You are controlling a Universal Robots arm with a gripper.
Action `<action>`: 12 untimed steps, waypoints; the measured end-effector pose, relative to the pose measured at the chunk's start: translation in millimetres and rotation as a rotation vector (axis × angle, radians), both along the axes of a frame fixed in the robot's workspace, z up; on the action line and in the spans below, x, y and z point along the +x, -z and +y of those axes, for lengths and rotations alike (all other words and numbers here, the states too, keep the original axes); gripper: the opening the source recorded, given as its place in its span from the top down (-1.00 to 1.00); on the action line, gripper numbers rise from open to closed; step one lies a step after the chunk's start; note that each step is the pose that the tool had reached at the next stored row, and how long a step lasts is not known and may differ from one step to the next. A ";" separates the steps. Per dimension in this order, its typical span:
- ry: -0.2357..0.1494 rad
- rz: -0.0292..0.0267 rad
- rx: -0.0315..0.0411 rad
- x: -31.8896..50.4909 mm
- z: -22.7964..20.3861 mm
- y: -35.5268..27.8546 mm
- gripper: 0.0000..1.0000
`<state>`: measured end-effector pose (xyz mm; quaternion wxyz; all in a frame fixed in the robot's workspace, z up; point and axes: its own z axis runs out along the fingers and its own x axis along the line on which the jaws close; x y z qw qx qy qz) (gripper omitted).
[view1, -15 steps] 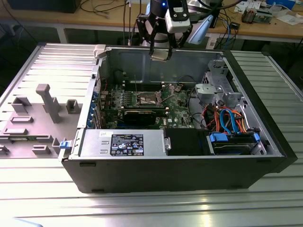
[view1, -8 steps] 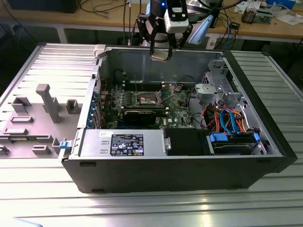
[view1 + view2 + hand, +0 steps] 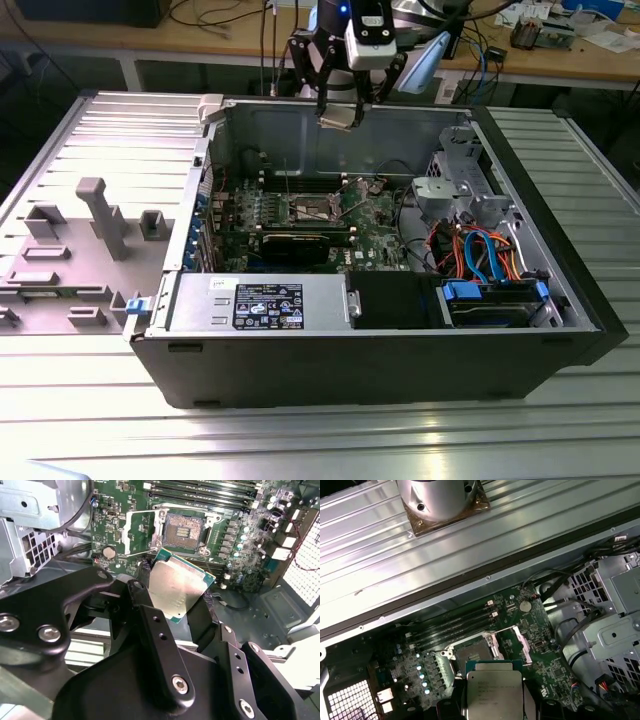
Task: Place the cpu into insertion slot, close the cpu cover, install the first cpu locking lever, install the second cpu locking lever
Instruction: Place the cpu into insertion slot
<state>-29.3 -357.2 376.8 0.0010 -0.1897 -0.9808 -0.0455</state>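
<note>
**Colours and surface patterns**

Chip (image 3: 176, 591) held in the black gripper (image 3: 175, 597): dull silver top, green edge. Just beyond the gripper: green board (image 3: 240, 525); socket (image 3: 182, 530) with dark centre and silver rim; silver cover frame (image 3: 128, 534) beside it; black memory slots (image 3: 455, 628). Farther from the gripper: orange and blue cables (image 3: 478, 248); grey table (image 3: 300, 440), ribbed in parallel lines.

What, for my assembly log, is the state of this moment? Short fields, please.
held: the cpu, clamped between the jaws
cpu position: in the air above the green board, not touching the insertion slot
insertion slot: empty, dark centre exposed
cpu cover: open, raised beside the slot
setting: open computer case lying on a ribbed metal table
</note>
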 end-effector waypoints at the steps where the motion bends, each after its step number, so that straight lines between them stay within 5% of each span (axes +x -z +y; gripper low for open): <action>1: 0.011 0.0000 0.0000 0.0 0.0 0.2 -0.08; 4: 0.040 0.0000 0.0000 0.0 0.0 0.5 -0.08; 12: 0.046 0.0000 0.0000 0.0 0.0 0.6 -0.08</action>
